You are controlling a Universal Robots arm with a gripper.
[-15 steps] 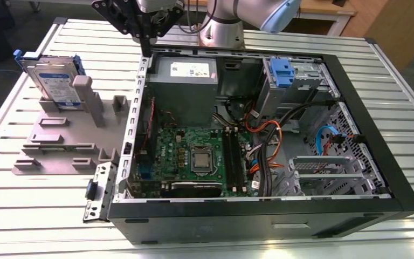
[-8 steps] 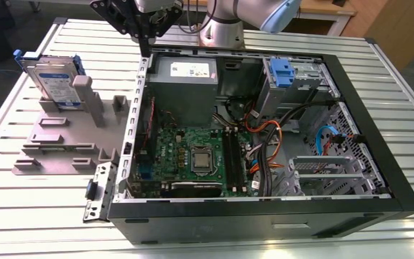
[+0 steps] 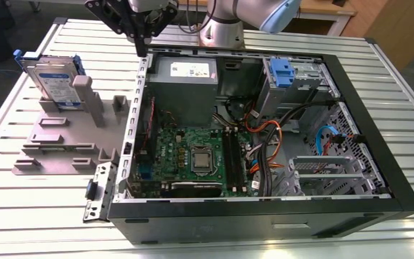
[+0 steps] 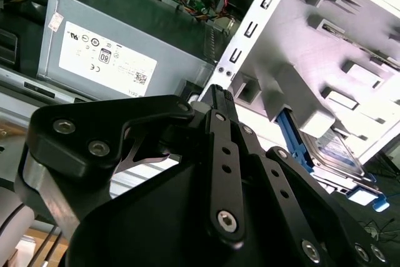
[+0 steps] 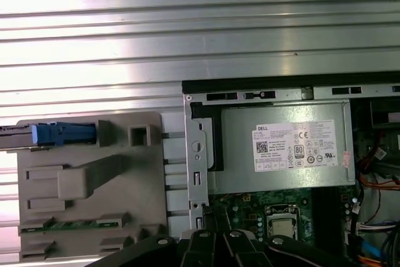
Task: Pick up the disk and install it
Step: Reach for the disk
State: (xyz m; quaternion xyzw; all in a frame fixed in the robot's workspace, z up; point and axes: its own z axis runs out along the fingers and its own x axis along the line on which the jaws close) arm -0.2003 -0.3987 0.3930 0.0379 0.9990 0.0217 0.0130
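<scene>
The disk (image 3: 52, 81) is a silver drive with a white-and-blue label in a blue carrier. It stands on edge in a slot at the far end of a grey holder plate (image 3: 63, 148), at the exterior view's left. In the first wrist view the disk (image 5: 56, 134) shows edge-on, and in the second wrist view the disk (image 4: 340, 157) lies behind the black linkage. My gripper (image 3: 142, 49) hangs above the open computer case's (image 3: 379, 162) far-left corner, to the right of the disk and apart from it. Its fingers (image 4: 219, 101) are shut together with nothing between them.
Inside the case a grey power supply (image 3: 185, 75) sits at the far-left corner, a motherboard (image 3: 192, 156) below it, and a drive cage with a blue part (image 3: 282, 73) at the far right. Orange and blue cables (image 3: 279, 135) cross the middle. The ribbed aluminium table (image 3: 20, 216) surrounds everything.
</scene>
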